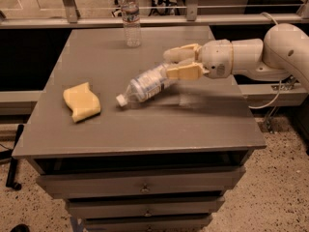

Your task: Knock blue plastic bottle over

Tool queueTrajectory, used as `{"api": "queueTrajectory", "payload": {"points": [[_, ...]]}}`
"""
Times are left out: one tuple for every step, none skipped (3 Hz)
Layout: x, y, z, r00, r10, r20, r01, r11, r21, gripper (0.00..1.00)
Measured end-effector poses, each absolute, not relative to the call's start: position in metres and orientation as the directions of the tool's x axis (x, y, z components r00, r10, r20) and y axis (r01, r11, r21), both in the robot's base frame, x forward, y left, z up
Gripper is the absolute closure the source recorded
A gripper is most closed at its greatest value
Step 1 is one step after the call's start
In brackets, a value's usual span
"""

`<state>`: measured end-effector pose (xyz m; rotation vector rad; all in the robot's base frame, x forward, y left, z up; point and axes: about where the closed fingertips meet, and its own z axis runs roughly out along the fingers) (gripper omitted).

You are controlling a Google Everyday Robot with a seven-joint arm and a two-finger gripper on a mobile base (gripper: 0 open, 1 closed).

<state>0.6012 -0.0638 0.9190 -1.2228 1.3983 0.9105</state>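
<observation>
The blue plastic bottle [148, 84] is tipped over on the grey table [145, 124], its white cap [120, 100] pointing front-left and its base toward the arm. It looks blurred, as if still moving. My gripper [177, 63] reaches in from the right just above and behind the bottle's base. Its two cream fingers [186, 72] stand apart with nothing held between them, and the lower finger lies against the base end of the bottle.
A slimmer clear bottle [130, 16] stands upright at the table's back edge. A yellow sponge [81, 102] lies at the front left. A metal railing [193, 19] runs behind the table, and drawers [145, 185] sit below its front edge.
</observation>
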Motion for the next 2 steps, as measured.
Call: {"api": "queueTrajectory", "payload": {"points": [[0.586,-0.028,0.921,0.103,-0.253,-0.962,-0.986,0.105,-0.133,0.71],[0.569,0.002,0.917,0.154,-0.31,-0.938,-0.986,0.014,-0.167,1.0]]}}
